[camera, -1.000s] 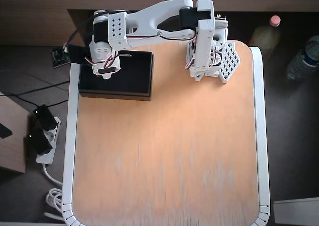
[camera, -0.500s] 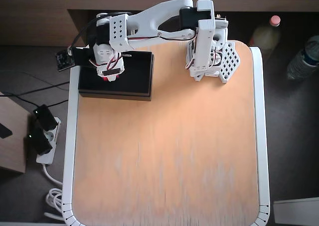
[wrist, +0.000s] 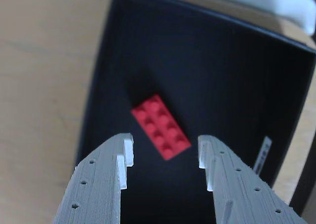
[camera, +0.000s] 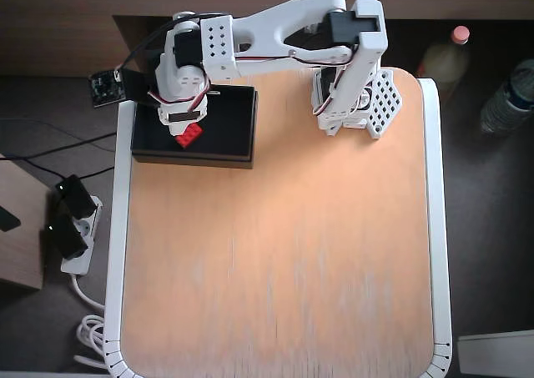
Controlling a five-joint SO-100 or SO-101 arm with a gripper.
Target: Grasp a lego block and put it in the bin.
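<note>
The red lego block (wrist: 161, 126) is inside the black bin (wrist: 222, 85), seen against its dark floor and lying at a slant. My gripper (wrist: 165, 145) is open above the bin. Its two grey fingers stand clear of the block and touch nothing. In the overhead view the gripper (camera: 185, 123) hangs over the left half of the bin (camera: 229, 119) at the table's back left. The block (camera: 188, 136) shows just below the fingertips. A white label strip (wrist: 262, 155) sits on the bin's right wall.
The arm's base (camera: 355, 94) stands at the back of the wooden table (camera: 284, 253), right of the bin. Two bottles (camera: 446, 52) stand off the table at the right. A power strip (camera: 71, 228) and cables lie on the floor at the left.
</note>
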